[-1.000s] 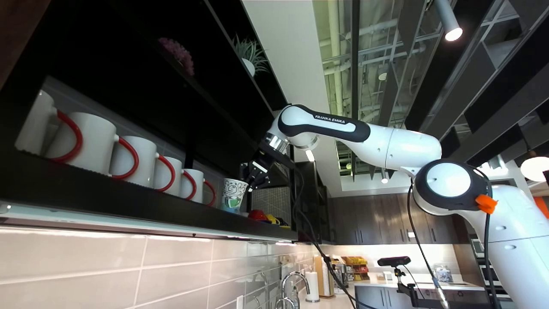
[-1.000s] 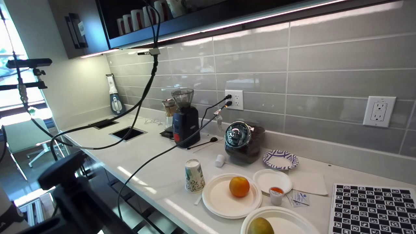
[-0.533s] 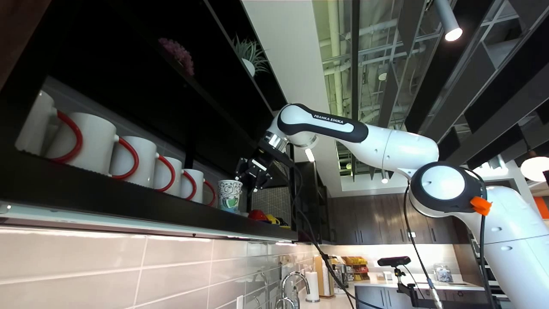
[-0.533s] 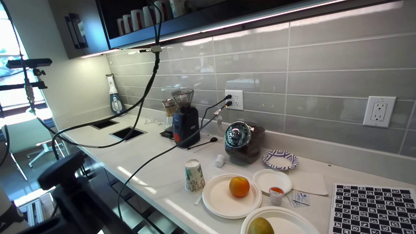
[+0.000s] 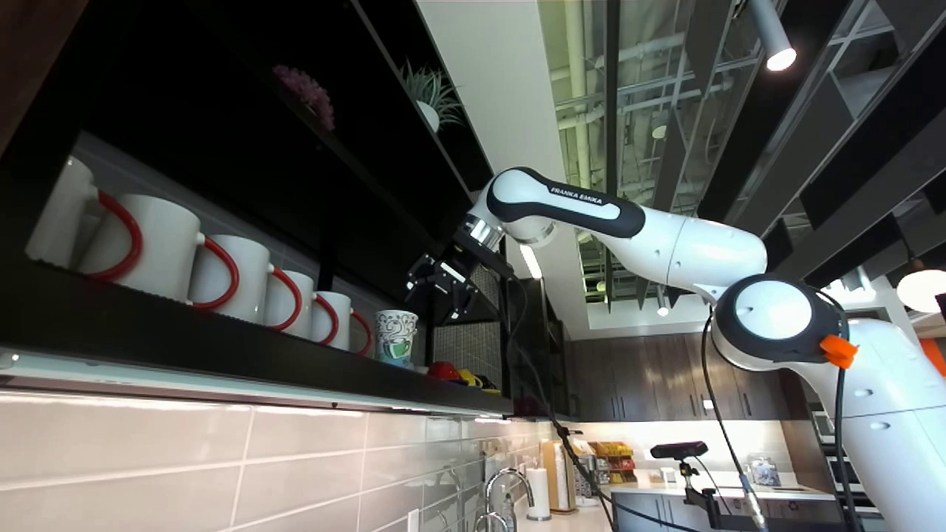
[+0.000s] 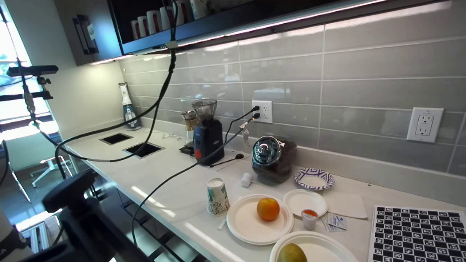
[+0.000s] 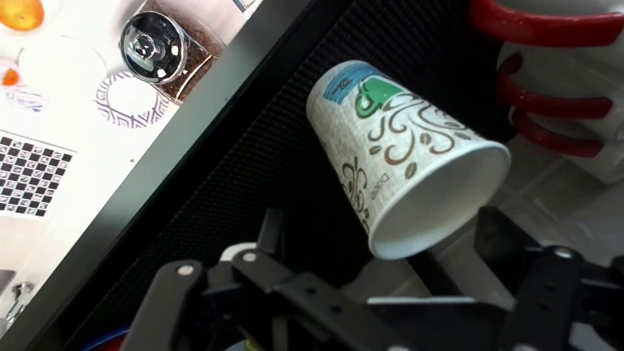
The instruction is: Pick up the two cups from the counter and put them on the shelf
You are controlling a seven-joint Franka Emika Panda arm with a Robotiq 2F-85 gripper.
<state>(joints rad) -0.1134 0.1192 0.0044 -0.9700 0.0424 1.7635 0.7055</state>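
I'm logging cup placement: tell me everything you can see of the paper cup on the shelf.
The paper cup, as it looks, is tapered and whitish, with brown swirls, bean shapes, a green mug motif and a blue patch near its base. Its rim is white and rounded; the inside looks plain white where visible. It stands upright on the dark shelf, apart from the red-handled white mugs. The open gripper is clear of it; only the shelf seems to touch it.
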